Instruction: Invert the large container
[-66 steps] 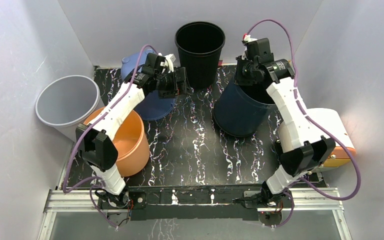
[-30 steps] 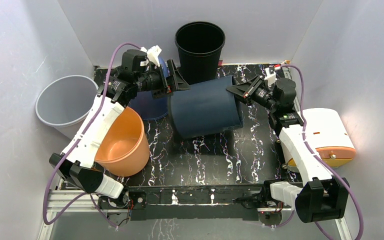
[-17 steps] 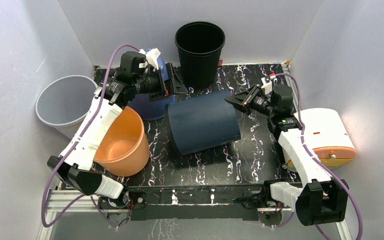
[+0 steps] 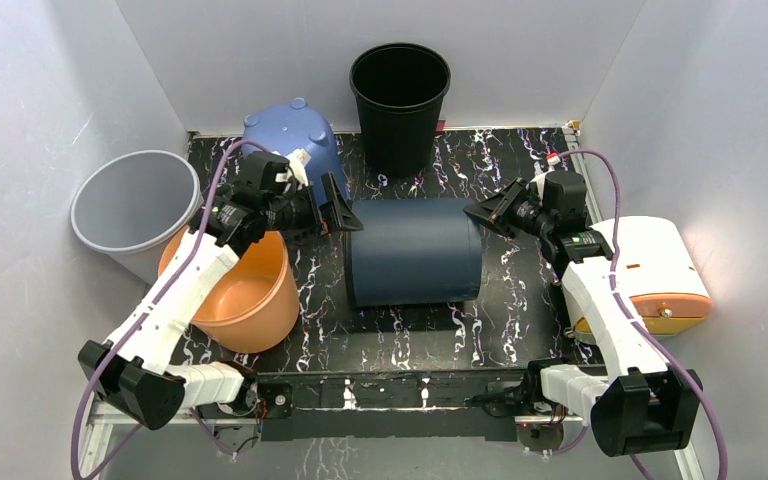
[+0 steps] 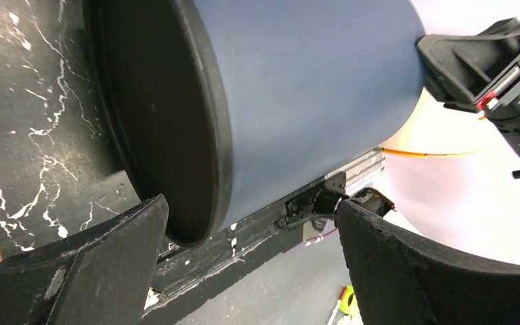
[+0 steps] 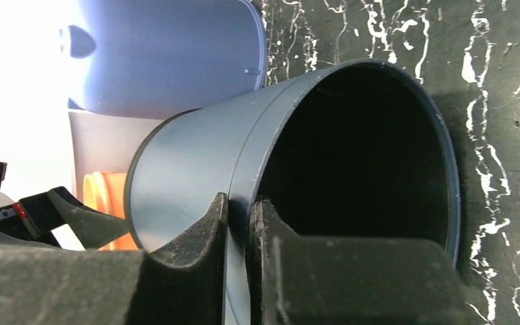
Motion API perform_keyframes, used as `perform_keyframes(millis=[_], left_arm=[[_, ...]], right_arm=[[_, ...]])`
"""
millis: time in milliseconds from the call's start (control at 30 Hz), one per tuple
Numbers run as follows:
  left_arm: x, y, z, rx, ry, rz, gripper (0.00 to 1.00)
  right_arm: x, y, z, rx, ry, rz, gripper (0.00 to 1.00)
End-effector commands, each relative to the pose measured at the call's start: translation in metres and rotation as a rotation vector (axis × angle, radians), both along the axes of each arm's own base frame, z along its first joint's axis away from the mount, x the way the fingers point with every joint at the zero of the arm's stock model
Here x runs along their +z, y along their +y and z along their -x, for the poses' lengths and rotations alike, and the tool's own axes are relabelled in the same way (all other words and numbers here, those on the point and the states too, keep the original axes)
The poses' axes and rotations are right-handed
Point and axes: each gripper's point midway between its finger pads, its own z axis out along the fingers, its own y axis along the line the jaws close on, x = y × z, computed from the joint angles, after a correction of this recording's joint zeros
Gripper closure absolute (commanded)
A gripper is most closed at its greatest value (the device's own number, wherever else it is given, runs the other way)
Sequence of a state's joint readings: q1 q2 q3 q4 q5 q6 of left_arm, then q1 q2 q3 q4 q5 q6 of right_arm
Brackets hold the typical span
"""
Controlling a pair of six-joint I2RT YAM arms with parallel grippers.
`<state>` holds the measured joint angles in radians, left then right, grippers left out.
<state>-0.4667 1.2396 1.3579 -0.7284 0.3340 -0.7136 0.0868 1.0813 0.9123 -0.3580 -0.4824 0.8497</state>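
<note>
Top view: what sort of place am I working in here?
Probably a robot test booth: plain white walls box in a black marbled table, a metal rail runs along its near edge, and plastic bins stand around, such as the black bin and grey bin.

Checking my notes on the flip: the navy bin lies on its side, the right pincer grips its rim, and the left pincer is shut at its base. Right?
Not quite: the left pincer is open wide at the base, as the left wrist view shows. The navy bin does lie on its side, and the right pincer does grip its rim.
</note>
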Motion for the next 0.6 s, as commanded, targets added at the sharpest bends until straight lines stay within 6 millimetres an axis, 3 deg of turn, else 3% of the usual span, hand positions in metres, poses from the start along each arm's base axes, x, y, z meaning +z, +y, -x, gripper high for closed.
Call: perform_keyframes(millis=[0, 133, 300, 467, 567], left_arm=[[-0.005, -0.017, 0.008, -0.102, 0.003, 0.084, 0.06], [-0.016, -0.02, 0.013, -0.161, 0.031, 0.074, 0.06], [-0.028, -0.023, 0.013, -0.173, 0.034, 0.091, 0.13], [-0.03, -0.034, 0.017, -0.207, 0.049, 0.163, 0.29], [-0.028, -0.035, 0.015, -0.205, 0.041, 0.17, 0.44]], right_arm=[[-0.028, -0.016, 0.008, 0.022, 0.017, 0.19, 0.89], [-0.038, -0.021, 0.01, 0.021, 0.04, 0.23, 0.71], [-0.045, -0.024, 0.013, 0.021, 0.057, 0.248, 0.62], [-0.047, -0.024, 0.014, 0.022, 0.057, 0.246, 0.55], [-0.048, -0.024, 0.014, 0.021, 0.06, 0.246, 0.54]])
